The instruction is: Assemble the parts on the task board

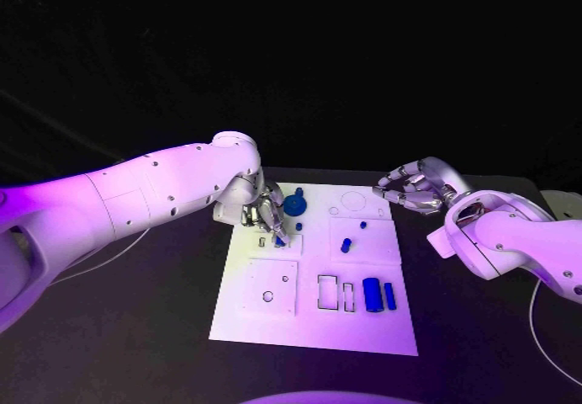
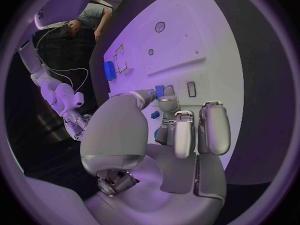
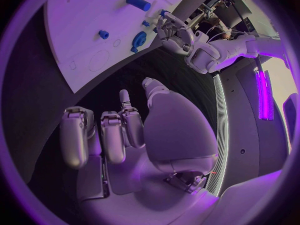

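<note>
I read this as a robotics lab or test cell, not a home or shop. In front of me is a black table (image 1: 145, 337) under a dark backdrop, lit with coloured light, and on it sits a white task board (image 1: 364, 328) with cut-out recesses and small blue parts (image 1: 373, 295), the kind of fixture built for assembly trials. From my left wrist camera I see loose cables (image 2: 65, 77) trailing across the dark floor or bench beyond the table edge. From my right wrist camera I see a glowing light strip (image 3: 264, 92) on a panel and more wiring and equipment (image 3: 219, 5) behind the table, blurred beyond that.
</note>
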